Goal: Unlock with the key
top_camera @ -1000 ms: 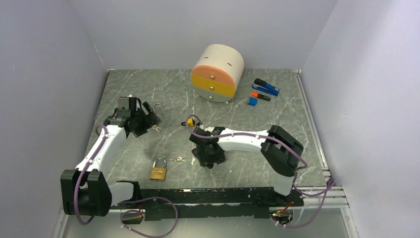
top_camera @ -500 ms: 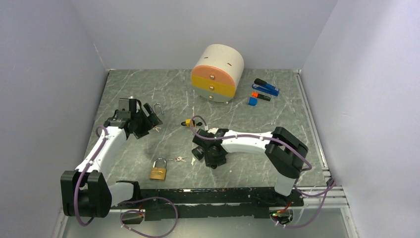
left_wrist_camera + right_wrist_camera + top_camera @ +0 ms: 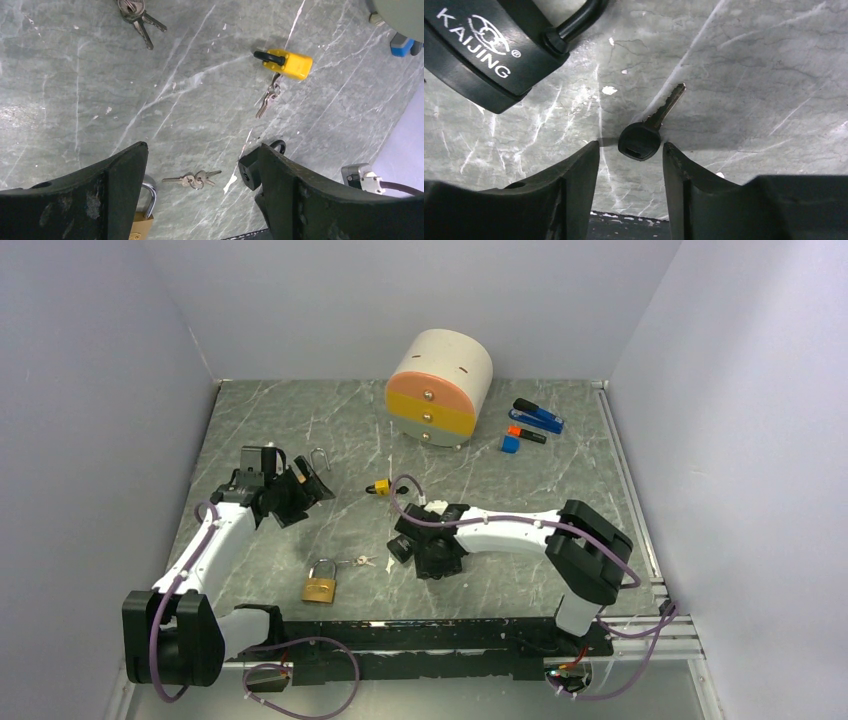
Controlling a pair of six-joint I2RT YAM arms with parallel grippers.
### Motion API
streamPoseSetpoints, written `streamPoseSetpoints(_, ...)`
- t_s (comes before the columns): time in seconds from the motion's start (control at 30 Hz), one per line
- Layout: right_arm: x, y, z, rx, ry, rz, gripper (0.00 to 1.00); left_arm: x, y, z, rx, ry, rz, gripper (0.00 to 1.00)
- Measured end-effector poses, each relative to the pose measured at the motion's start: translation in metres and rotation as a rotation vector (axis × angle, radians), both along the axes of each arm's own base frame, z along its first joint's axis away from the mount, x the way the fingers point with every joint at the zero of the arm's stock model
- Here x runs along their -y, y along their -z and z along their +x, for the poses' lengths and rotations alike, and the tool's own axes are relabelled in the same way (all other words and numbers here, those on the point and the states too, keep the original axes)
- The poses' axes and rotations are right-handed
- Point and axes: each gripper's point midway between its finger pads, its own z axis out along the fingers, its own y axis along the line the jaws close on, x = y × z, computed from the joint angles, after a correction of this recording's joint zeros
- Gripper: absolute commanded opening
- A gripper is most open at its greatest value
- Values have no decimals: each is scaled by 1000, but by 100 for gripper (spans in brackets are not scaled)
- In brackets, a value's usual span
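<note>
The key (image 3: 640,141) lies between the right gripper's (image 3: 629,150) fingers, slim clearance each side. A black padlock (image 3: 489,45) blocks the ground just beyond one finger; bare table (image 3: 754,75) lies beyond the other.

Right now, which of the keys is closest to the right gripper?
The lone black-headed key, lying flat between the fingertips of the right gripper. The others are bare-metal bunches beside the brass padlock and yellow padlock.

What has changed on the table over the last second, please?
The right arm swung its elbow outward and the right gripper edged right, its jaws straddling the black-headed key without gripping it. The left gripper shifted slightly rightward, open. Nothing was grasped or released. The brass padlock, yellow padlock and drawer unit stayed put.
</note>
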Motion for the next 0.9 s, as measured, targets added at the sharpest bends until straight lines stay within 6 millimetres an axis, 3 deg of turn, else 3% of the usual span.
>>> streamPoseSetpoints(0.07, -2, 0, 0, 4, -2, 6, 55, 2, -1, -1, 0, 8, -10, 84)
streamPoseSetpoints(0.23, -3, 1, 2, 0, 7, -14, 46, 7, -3, -1, 4, 27, -35, 84)
streamPoseSetpoints(0.43, 3, 2, 4, 8, 44, -45, 19, 12, -4, -4, 4, 45, -61, 84)
streamPoseSetpoints(0.5, 3, 2, 5, 12, 50, -44, 15, 17, -5, -7, 2, 57, -86, 84)
streamPoseSetpoints(0.73, 3, -1, 10, 81, 9, 27, 14, 50, 1, -27, -29, 110, -276, 93)
streamPoseSetpoints(0.9, 5, -8, 9, 155, -85, 119, 14, 89, 3, -50, -46, 221, -421, 94)
